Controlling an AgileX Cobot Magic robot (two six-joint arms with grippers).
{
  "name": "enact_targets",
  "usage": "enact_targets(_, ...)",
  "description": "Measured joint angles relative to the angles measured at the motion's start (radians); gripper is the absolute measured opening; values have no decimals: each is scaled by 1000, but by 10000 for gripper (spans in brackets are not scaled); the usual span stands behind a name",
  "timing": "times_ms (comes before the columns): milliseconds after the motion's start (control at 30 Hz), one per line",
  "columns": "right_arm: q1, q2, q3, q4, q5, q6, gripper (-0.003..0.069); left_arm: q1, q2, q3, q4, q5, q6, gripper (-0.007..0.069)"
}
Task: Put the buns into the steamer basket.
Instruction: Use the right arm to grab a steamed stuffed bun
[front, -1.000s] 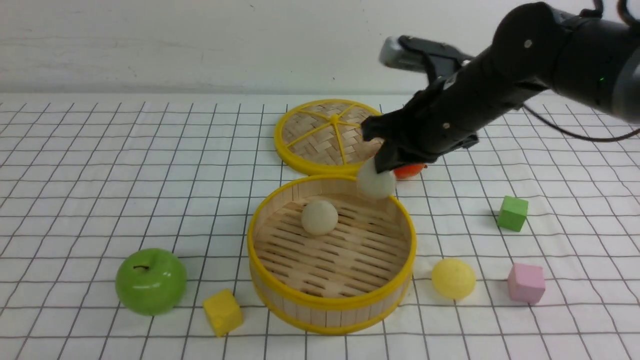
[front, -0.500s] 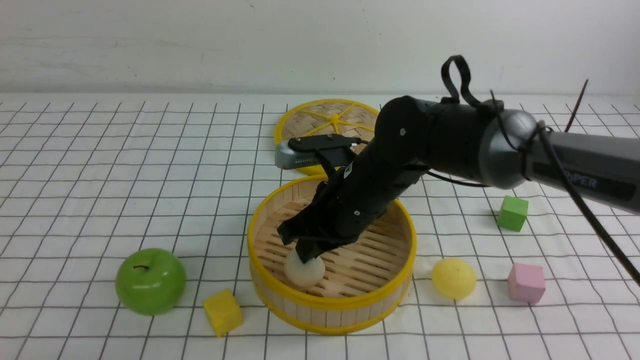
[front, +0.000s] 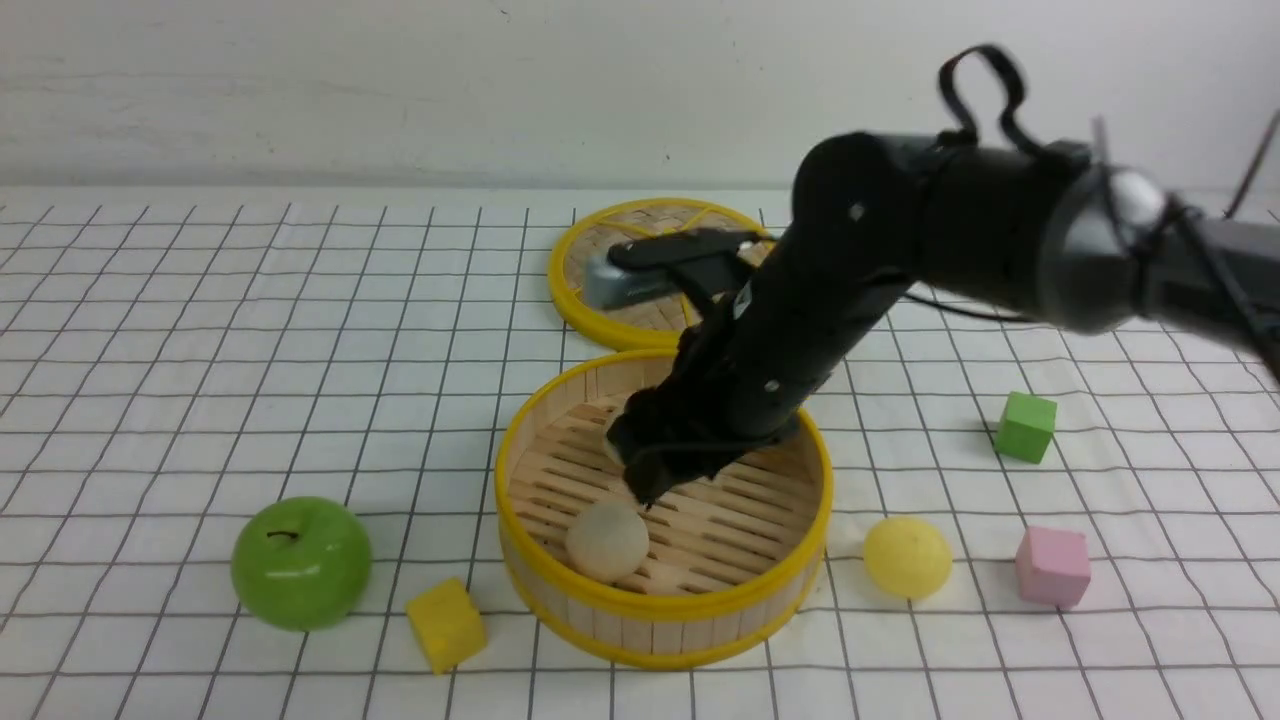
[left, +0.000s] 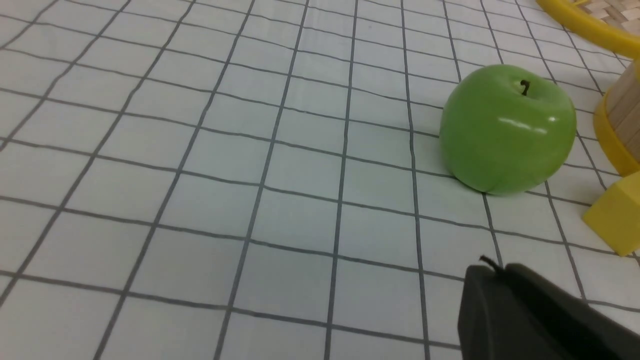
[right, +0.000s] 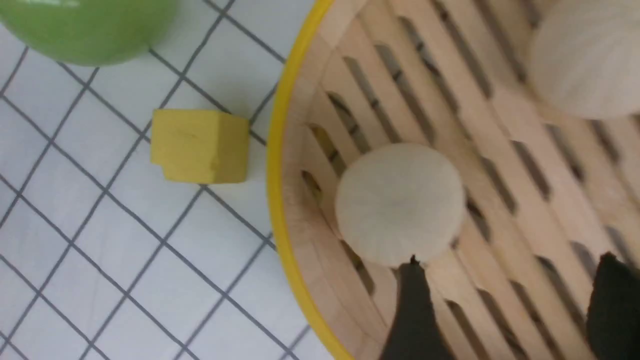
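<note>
The gridded surface (front: 200, 350) carries everything, and the items are spread apart on it so that each can be reached alone. The right arm (front: 900, 250) is bent down over the steamer basket (front: 660, 622). The basket is set near the middle, with its woven lid (front: 585, 300) laid aside just beyond it (the opening is thus left free for loading from above). A green apple (front: 300, 563) is stood at the near left and is no part of the task.

Two cream buns are found inside the basket. One (front: 607, 541) is seated on the slats by the near wall. The other (right: 585, 70) lies farther in and is largely hidden by the arm in the front view. The pale yellow bun (front: 907, 556) lies on the surface just right of the basket. A yellow cube (front: 445, 623), a pink cube (front: 1052, 566) and a green cube (front: 1025, 427) are scattered around.

The right jaws are spread wide beside the near cream bun, with nothing gripped between them. One fingertip (right: 412, 300) is seen at the bun's edge, and contact cannot be settled. The left jaws are closed on nothing and held low over the surface near the apple.
</note>
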Motion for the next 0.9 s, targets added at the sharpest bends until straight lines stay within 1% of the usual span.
enact_targets(33,-9,-25,-1,-31,18,19,449,0,0,0,0,0,0,17)
enact_targets(67,-14,-31,-1,-38,23,29,449,0,0,0,0,0,0,17)
enact_targets(167,-47,-118,-1,-157,109,115,452,0,0,0,0,0,0,17)
enact_targets(233,-59,-156,31,-257,122,166,452,0,0,0,0,0,0,17)
enact_targets(300,-65,-175,86,-336,111,200,451,0,0,0,0,0,0,17)
enact_targets(400,-65,-176,158,-394,74,240,447,0,0,0,0,0,0,17)
enact_targets(433,-65,-173,214,-422,32,270,442,0,0,0,0,0,0,17)
enact_targets(533,-65,-169,319,-459,-66,316,430,0,0,0,0,0,0,17)
enact_targets(633,-66,-167,355,-481,-111,327,418,0,0,0,0,0,0,17)
enact_targets(733,-89,-157,368,-502,-160,347,384,0,0,0,0,0,0,17)
enact_targets(833,-133,-142,370,-478,-175,349,340,0,0,0,0,0,0,17)
enact_targets(900,-151,-135,370,-454,-175,349,323,0,0,0,0,0,0,17)
